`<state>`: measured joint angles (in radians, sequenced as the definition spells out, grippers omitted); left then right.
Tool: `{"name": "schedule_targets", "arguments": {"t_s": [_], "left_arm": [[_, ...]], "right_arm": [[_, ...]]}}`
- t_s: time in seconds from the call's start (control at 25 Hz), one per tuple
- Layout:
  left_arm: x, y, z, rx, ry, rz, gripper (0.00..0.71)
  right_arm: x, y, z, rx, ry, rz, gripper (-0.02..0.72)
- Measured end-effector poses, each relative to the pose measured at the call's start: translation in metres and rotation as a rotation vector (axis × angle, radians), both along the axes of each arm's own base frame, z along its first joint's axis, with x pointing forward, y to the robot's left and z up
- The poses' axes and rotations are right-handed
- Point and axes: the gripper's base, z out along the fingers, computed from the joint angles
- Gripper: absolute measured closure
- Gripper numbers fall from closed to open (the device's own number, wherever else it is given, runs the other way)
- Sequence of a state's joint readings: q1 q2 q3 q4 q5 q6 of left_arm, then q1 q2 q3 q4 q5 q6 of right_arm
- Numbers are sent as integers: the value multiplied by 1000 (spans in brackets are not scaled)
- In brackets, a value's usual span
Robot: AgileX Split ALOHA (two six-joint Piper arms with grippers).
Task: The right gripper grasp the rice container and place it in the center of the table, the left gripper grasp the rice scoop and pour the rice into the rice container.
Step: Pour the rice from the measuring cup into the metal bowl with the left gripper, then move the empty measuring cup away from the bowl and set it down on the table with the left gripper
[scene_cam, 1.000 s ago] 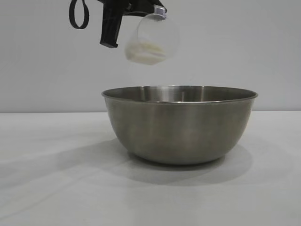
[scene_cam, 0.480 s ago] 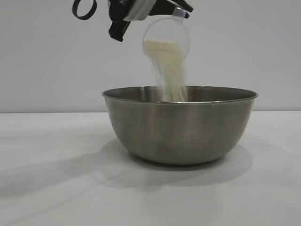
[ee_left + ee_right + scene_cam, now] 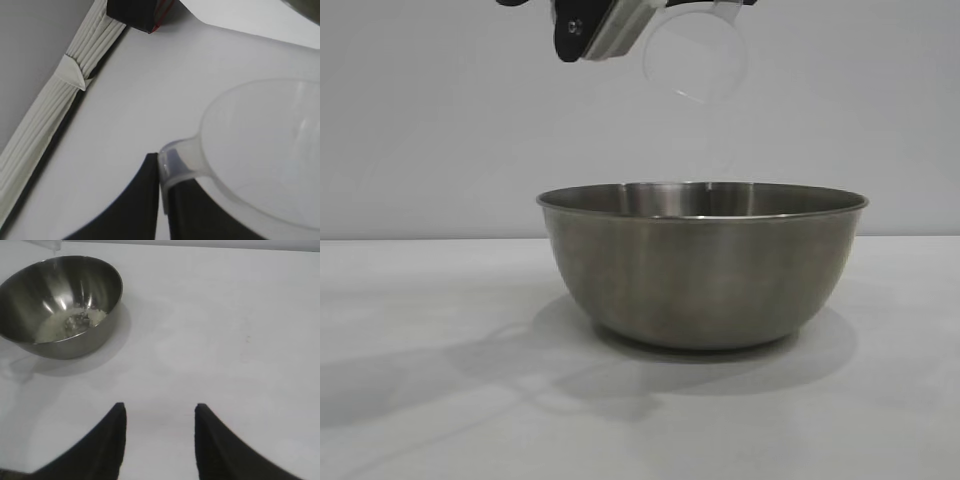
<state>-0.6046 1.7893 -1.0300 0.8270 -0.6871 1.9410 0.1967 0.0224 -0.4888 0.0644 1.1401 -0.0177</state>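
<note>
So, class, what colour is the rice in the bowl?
Off-white rice; the right wrist view shows it best.

The rice container (image 3: pixel 702 265) is brushed stainless steel, satin outside, with a thin bright rim and a glossier, reflective inside. Above it, the rice scoop (image 3: pixel 697 55) is smooth translucent clear plastic. Inside the container, the rice (image 3: pixel 70 325) looks grainy, dull off-white. The table (image 3: pixel 440 400) under the container is matt white.
</note>
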Motion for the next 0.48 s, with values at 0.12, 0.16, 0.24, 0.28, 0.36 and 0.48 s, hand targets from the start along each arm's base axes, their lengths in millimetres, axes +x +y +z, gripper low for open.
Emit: {"name": "schedule_targets", "arguments": {"t_s": [0.12,0.16,0.24,0.28,0.36,0.48], "left_arm": [[2,1,1,-99,153,49,710],[4,2,3,-163,238,82,710],[8,4,4,-317,454,168,710],[11,6,5,-392,553,220,710],[17,11,4,-582,809,327,710],[26,20,2,-958,1235,494,710]], "right_arm": [[0,0,0,0,0,0,440],[0,0,0,0,0,0,440],[0,0,0,0,0,0,440],[0,0,0,0,0,0,440],[0,0,0,0,0,0,440],[0,0,0,1,0,1,440]]}}
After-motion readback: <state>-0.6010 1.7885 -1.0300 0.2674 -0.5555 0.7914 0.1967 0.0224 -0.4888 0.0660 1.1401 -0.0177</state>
